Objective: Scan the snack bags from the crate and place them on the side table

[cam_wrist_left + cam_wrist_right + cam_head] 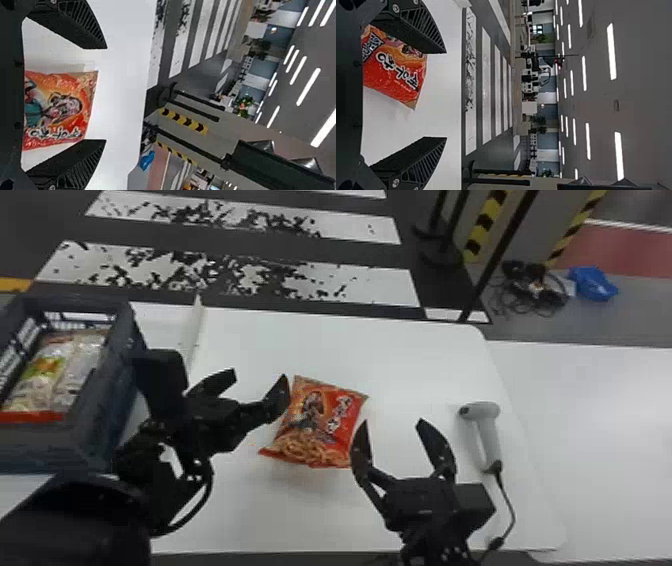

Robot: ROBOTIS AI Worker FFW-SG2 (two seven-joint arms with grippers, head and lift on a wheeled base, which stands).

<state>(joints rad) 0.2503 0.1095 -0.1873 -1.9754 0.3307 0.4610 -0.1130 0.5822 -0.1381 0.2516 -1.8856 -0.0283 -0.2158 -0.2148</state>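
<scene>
Snack bag (322, 422) lay on white surface (410, 355) between my left gripper (260, 375) and right gripper (393, 421); both sets of jaws stood open.

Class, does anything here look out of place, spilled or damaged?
On the floor at the head view's upper right, cables lie tangled beside a crumpled blue bundle, looking untidy. The snack bag looks intact.

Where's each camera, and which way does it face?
Head view: on the head, facing forward and down at table, crate, bag, scanner; left gripper, right gripper show.
Left wrist view: on that wrist, facing past its open fingers towards bag and floor.
Right wrist view: on that wrist, facing past its open fingers towards bag and floor.
All three share the bag.
</scene>
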